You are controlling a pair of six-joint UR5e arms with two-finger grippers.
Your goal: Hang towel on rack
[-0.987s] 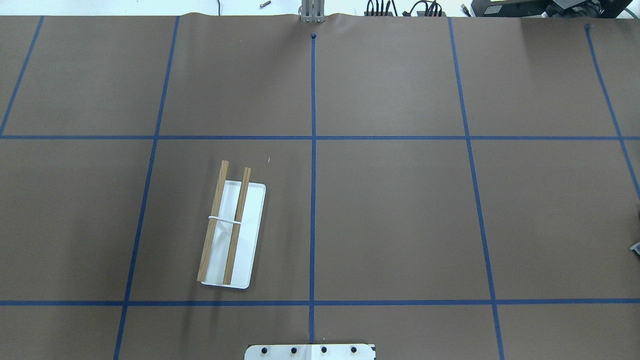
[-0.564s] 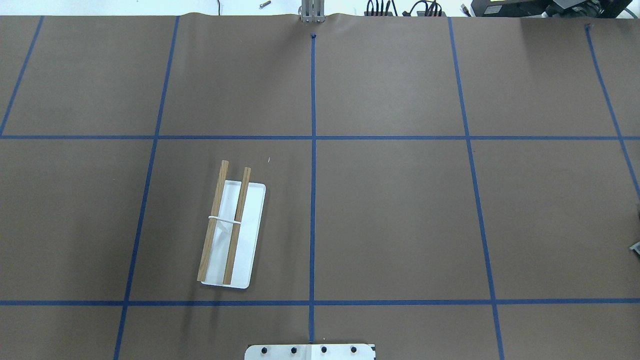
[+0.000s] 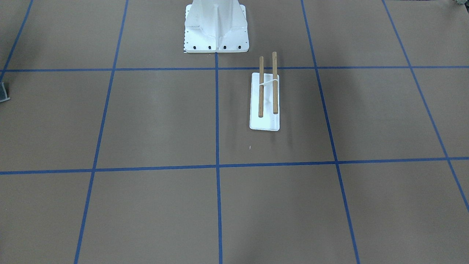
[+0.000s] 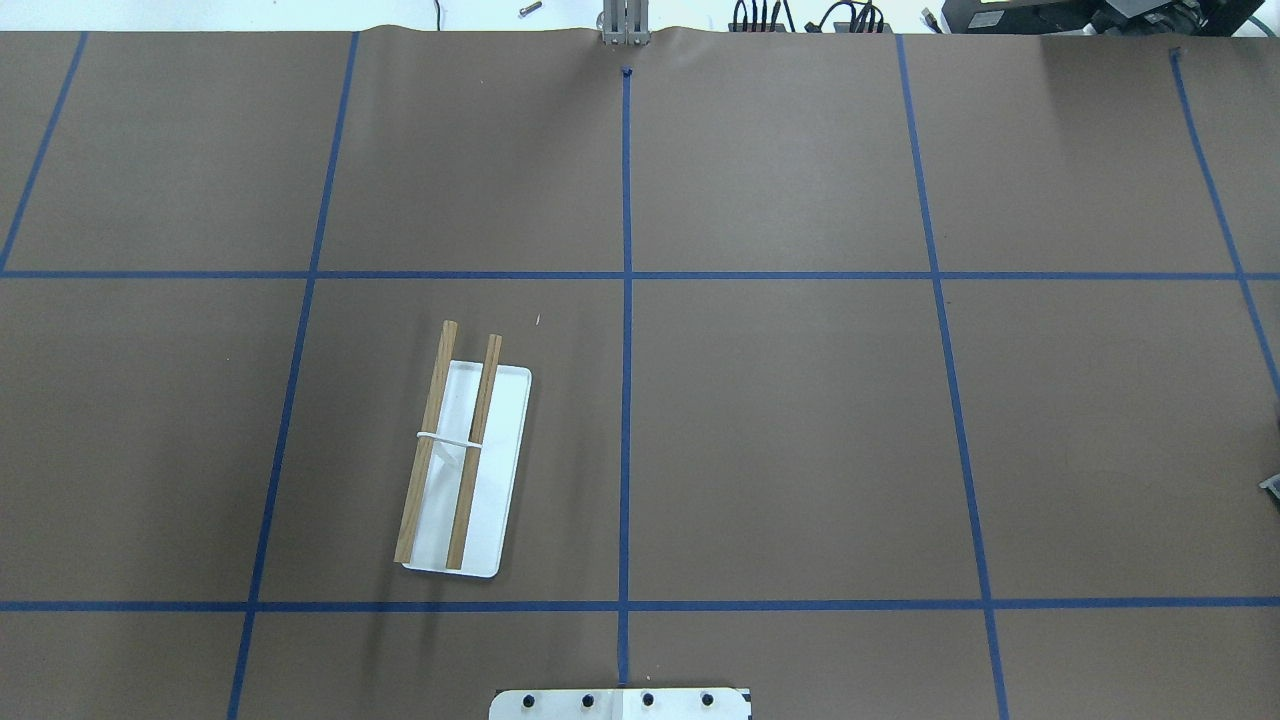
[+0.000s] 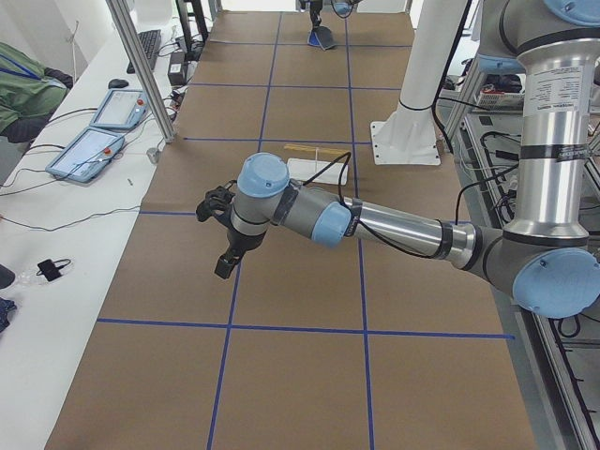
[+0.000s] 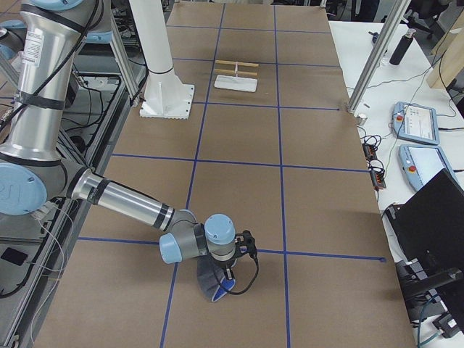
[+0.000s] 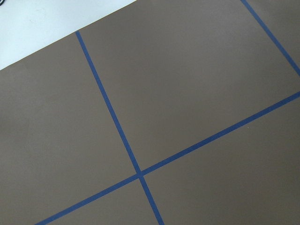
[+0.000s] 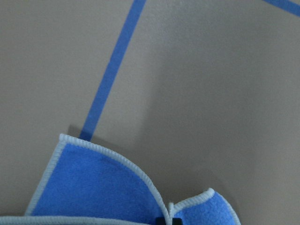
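- The desk (image 4: 800, 420) is covered in brown paper crossed by a grid of blue tape lines (image 4: 626, 400).
- Two arms are in view. The right arm (image 6: 130, 204) reaches out low over the desk's end on the robot's right, its wrist bent so that the tool points down. The left arm (image 5: 394, 225) stretches out nearly level over the opposite end, its wrist also turned down.
- One white bolted pedestal (image 3: 216, 25) stands at the robot's edge of the desk.
- One rack (image 4: 462, 450) sits on the robot's left half of the desk, near the pedestal: a flat white base carrying two parallel wooden rods (image 4: 428, 440), both bare, with a thin white band across them.
- One towel (image 8: 93, 183) lies with its grey and blue sides and pale edge showing, at the far right end of the desk, well apart from the rack.
- The right tool (image 6: 225, 270) is pinched together on the towel, whose folds gather at a dark fingertip in the right wrist view.
- The left tool (image 5: 225, 267) hangs above bare paper and holds nothing; I cannot tell how far apart its fingers are.
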